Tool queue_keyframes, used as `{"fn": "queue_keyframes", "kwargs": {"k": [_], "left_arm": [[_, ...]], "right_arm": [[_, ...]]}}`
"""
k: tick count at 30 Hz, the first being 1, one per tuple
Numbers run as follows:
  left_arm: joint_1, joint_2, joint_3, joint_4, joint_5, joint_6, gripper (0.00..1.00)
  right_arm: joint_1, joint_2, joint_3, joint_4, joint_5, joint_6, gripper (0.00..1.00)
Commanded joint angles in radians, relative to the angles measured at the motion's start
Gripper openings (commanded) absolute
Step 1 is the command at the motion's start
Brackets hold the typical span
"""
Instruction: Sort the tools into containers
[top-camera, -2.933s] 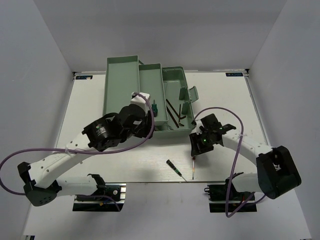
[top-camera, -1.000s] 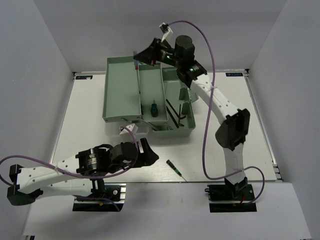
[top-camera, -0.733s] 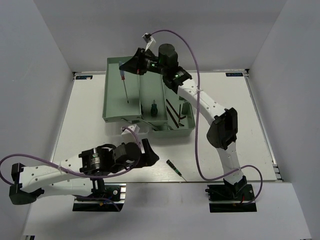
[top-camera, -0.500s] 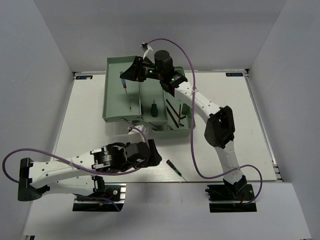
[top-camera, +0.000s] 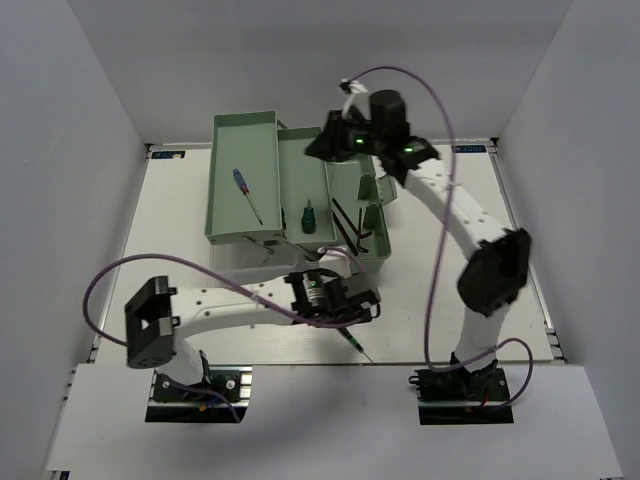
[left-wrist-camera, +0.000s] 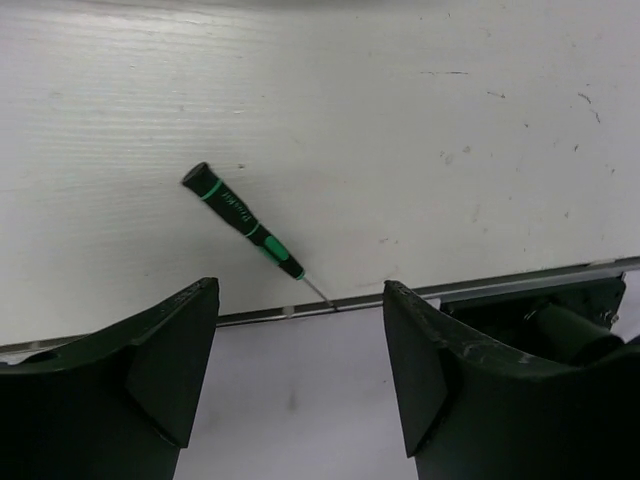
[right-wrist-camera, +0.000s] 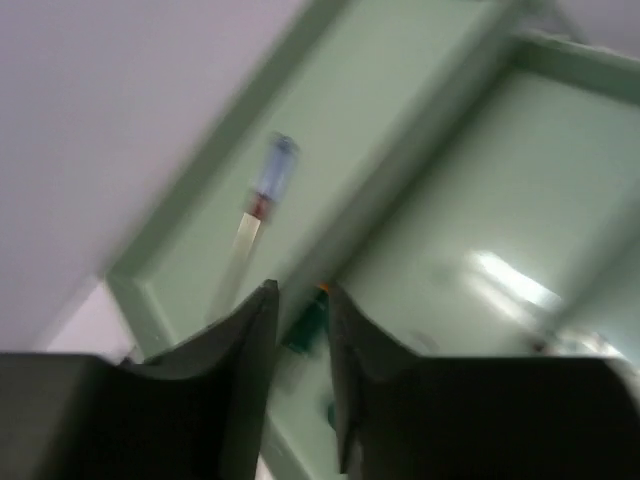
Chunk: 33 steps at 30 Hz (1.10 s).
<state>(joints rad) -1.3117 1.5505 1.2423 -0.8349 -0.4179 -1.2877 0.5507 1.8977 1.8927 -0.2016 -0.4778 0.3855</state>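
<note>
The mint-green toolbox (top-camera: 213, 190) stands open at the back. A blue-handled screwdriver (top-camera: 247, 194) (right-wrist-camera: 270, 170) lies in its left tray. A stubby green screwdriver (top-camera: 309, 215) (right-wrist-camera: 305, 325) lies in the middle tray, and dark hex keys (top-camera: 352, 224) lie in the base. On the table near the front edge lies a slim dark green screwdriver (top-camera: 352, 340) (left-wrist-camera: 243, 220). My left gripper (top-camera: 362, 308) (left-wrist-camera: 300, 290) hovers open just beside it, holding nothing. My right gripper (top-camera: 315, 150) (right-wrist-camera: 300, 290) hangs above the toolbox's back, its jaws nearly shut and empty.
The table's front edge with a metal rail (left-wrist-camera: 500, 285) runs right behind the green screwdriver's tip. The toolbox's mint-green flap (top-camera: 378, 190) stands up at its right side. The right arm (top-camera: 470, 215) arches over the table's right half.
The right gripper let the blue screwdriver drop into the left tray, drew back to the right and narrowed its jaws. The left gripper swung right, up to the green screwdriver.
</note>
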Motion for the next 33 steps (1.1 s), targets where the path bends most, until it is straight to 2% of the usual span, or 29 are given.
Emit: {"fn": "queue_keyframes", "kwargs": {"k": [1, 3, 6, 10, 14, 21, 24, 25, 28, 29, 33], "left_arm": [[0.003, 0.097, 0.109, -0.115, 0.010, -0.107, 0.76], [0.012, 0.137, 0.131, -0.124, 0.051, -0.140, 0.76], [0.012, 0.190, 0.131, -0.124, 0.097, -0.200, 0.76], [0.012, 0.236, 0.121, -0.124, 0.129, -0.248, 0.76], [0.022, 0.290, 0.131, -0.098, 0.139, -0.248, 0.76], [0.032, 0.390, 0.143, -0.098, 0.108, -0.257, 0.76], [0.043, 0.427, 0.152, -0.098, 0.085, -0.257, 0.68], [0.043, 0.427, 0.152, -0.098, 0.085, -0.257, 0.59], [0.043, 0.442, 0.152, -0.098, 0.085, -0.257, 0.42], [0.043, 0.442, 0.152, -0.098, 0.085, -0.257, 0.32], [0.043, 0.410, 0.152, -0.098, 0.074, -0.214, 0.15]], "right_arm": [[-0.101, -0.240, -0.235, -0.154, 0.100, -0.261, 0.18], [-0.176, -0.346, -0.349, -0.226, 0.134, -0.347, 0.03], [-0.259, -0.458, -0.510, -0.340, 0.128, -0.429, 0.03], [-0.333, -0.600, -0.763, -0.351, 0.096, -0.453, 0.14], [-0.379, -0.712, -0.855, -0.354, 0.048, -0.450, 0.18], [-0.431, -0.752, -0.896, -0.401, -0.016, -0.430, 0.19], [-0.457, -0.759, -0.897, -0.412, -0.034, -0.435, 0.19], [-0.466, -0.764, -0.897, -0.412, -0.039, -0.433, 0.19], [-0.480, -0.763, -0.897, -0.421, -0.059, -0.432, 0.19], [-0.491, -0.767, -0.899, -0.423, -0.062, -0.430, 0.19], [-0.508, -0.762, -0.900, -0.433, -0.082, -0.428, 0.19]]}}
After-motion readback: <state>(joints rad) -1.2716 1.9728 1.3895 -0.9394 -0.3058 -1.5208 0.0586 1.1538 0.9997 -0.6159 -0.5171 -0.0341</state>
